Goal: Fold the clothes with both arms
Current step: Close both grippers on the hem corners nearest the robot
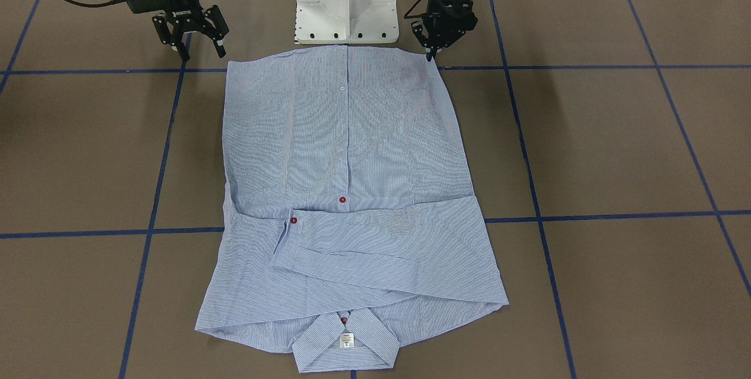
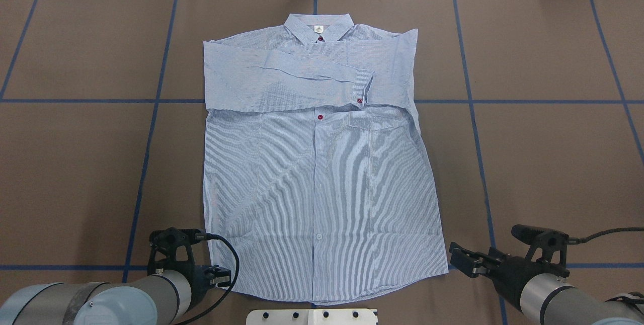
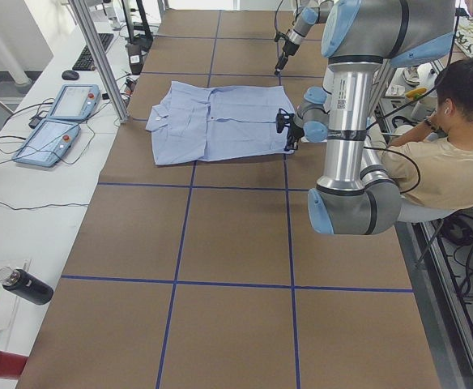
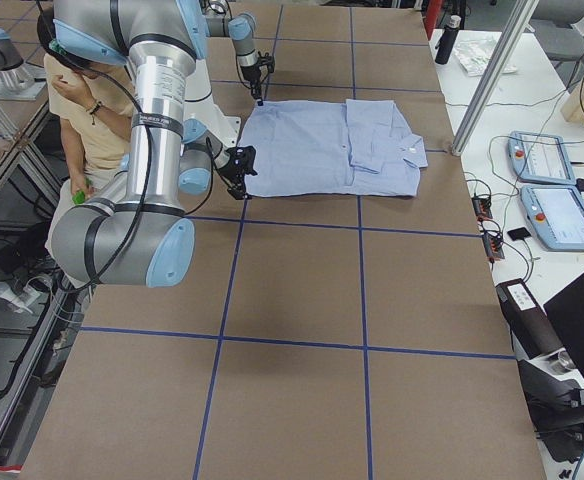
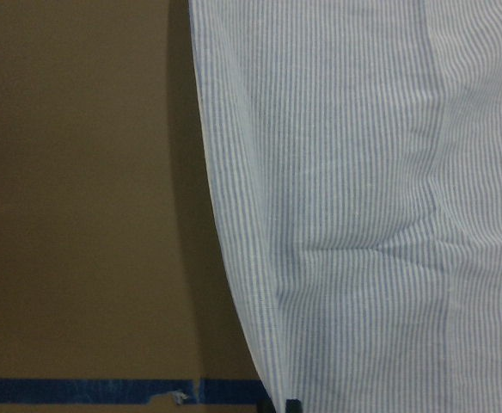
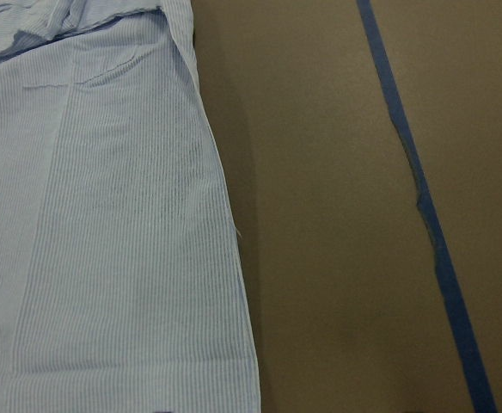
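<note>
With sleeves folded, the shirt (image 1: 346, 132) is to be pinched next at its hem corners, top of the front-facing view. The right gripper (image 1: 202, 49) is spread; the left gripper (image 1: 432, 54) cannot be judged.

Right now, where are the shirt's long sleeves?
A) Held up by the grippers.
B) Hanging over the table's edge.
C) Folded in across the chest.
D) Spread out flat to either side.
C: both sleeves lie folded across the upper front of the shirt, just below the collar, one cuff with its red button on top.
</note>
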